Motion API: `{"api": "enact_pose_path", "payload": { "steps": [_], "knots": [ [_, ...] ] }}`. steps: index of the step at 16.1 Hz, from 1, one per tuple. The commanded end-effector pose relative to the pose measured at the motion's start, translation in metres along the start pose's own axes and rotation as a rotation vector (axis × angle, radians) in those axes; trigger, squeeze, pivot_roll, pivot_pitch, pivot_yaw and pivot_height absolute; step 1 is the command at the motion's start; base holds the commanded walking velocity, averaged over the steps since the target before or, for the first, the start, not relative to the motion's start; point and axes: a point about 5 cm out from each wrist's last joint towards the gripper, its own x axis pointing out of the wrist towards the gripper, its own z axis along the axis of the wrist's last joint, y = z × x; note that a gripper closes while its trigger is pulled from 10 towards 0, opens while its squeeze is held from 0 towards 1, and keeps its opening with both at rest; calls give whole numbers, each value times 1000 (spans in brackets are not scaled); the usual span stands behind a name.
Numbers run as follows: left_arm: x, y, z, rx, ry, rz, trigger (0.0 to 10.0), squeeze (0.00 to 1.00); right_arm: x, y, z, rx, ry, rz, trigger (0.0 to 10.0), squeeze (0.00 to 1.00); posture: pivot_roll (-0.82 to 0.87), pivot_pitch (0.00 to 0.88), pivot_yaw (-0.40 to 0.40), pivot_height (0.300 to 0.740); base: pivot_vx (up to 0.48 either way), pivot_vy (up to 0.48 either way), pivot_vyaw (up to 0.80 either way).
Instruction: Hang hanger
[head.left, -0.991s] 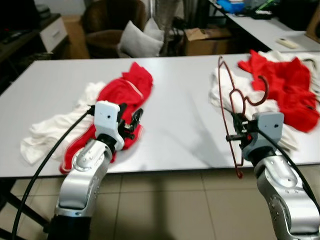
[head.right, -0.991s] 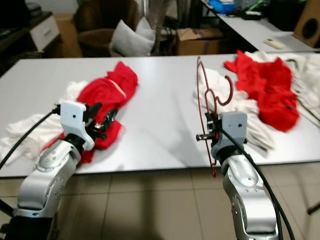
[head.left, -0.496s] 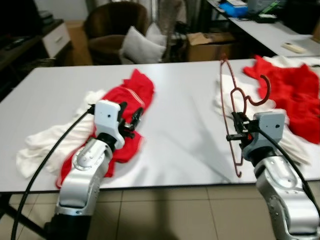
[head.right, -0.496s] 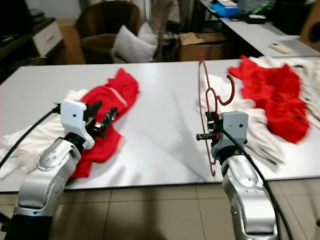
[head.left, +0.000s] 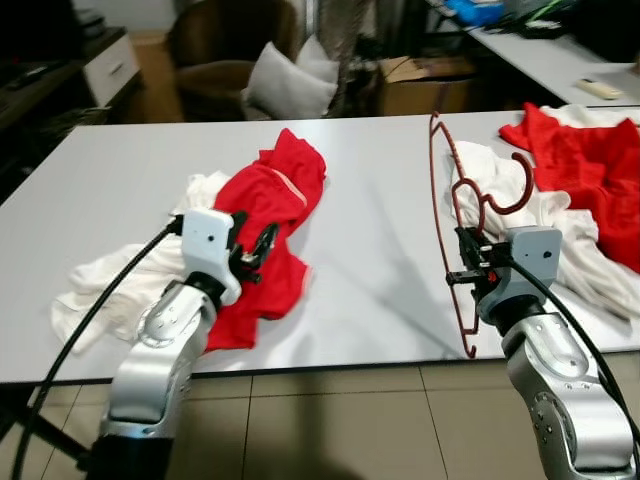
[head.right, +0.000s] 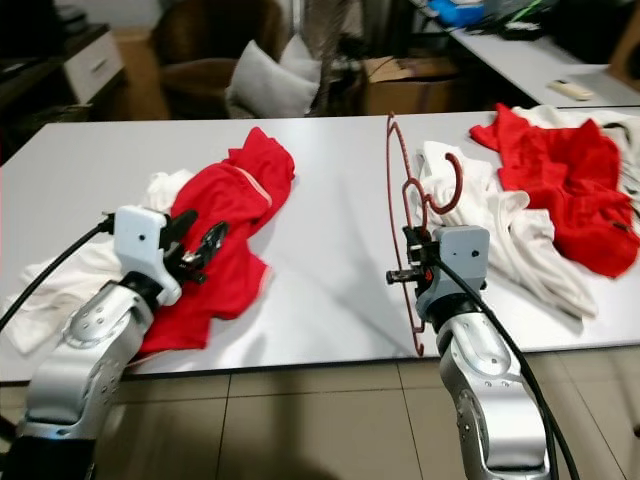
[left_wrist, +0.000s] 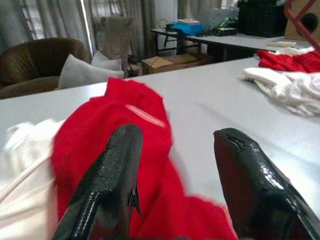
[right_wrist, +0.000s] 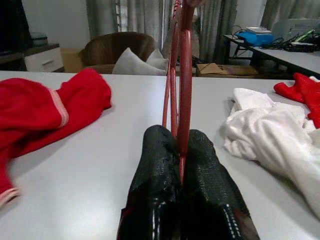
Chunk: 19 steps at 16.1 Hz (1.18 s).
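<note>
A dark red wire hanger (head.left: 452, 190) stands upright over the near right part of the white table (head.left: 370, 230), its hook curling to the right. My right gripper (head.left: 466, 262) is shut on its shoulder wire near the hook; in the right wrist view the black fingers (right_wrist: 165, 165) pinch the red wire (right_wrist: 182, 60). My left gripper (head.left: 256, 248) is open, hovering just above a red garment (head.left: 268, 215) on the table's left side. In the left wrist view its fingers (left_wrist: 117, 170) stand apart over that red cloth (left_wrist: 100, 130).
White clothes (head.left: 110, 275) lie under and beside the red garment. Another pile of white (head.left: 540, 215) and red clothes (head.left: 590, 165) sits at the right. A brown armchair with cushions (head.left: 270, 70) and a cardboard box (head.left: 420, 85) stand beyond the table.
The whole picture has shifted, so the camera moved. Both grippers hold their poses, the hanger still upright in the right one.
</note>
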Motion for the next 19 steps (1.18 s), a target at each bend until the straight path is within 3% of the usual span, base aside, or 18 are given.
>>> {"api": "enact_pose_path", "payload": {
  "steps": [1,5,7,10,12,13,15,16,17,18,19],
  "knots": [
    [-3,4,3,10,-5,12,10000,0,-1,1,-1,7,4,12,10000,0,-128,0,34,740,0,424,-538],
    [-6,3,1,16,3,9,10000,0,-1,2,-1,5,5,22,10000,0,-125,0,31,740,0,396,-263],
    [-7,0,-1,88,25,9,10000,0,-2,1,-1,-2,3,17,10000,0,-125,0,32,740,0,-240,0],
    [-6,1,-4,36,31,31,10000,0,-2,-3,-1,-10,3,14,10000,0,-126,0,35,740,0,-285,0],
    [-11,5,-6,49,47,-23,10000,35,-3,-3,0,-33,8,58,10000,0,-126,0,37,740,0,0,0],
    [-13,7,-8,65,72,-49,10000,1000,-4,-3,0,-35,11,78,10000,0,-124,0,36,740,0,0,0],
    [-21,14,-15,180,205,-162,10000,1000,-6,0,0,-50,24,153,10000,0,-123,0,34,740,0,0,0],
    [-23,15,-17,193,231,-186,10000,1000,-6,0,0,-54,28,162,10000,0,-123,0,34,740,0,0,0],
    [-33,18,-23,252,323,-288,10000,761,-7,1,-1,-70,43,194,10000,0,-122,0,34,740,0,0,0],
    [-45,18,-28,279,406,-398,10000,39,-9,1,-2,-88,52,217,10000,0,-122,0,34,740,0,0,0],
    [-52,17,-32,275,460,-461,10000,0,-9,0,-3,-91,56,223,10000,0,-122,0,34,740,0,0,0]
  ]
}}
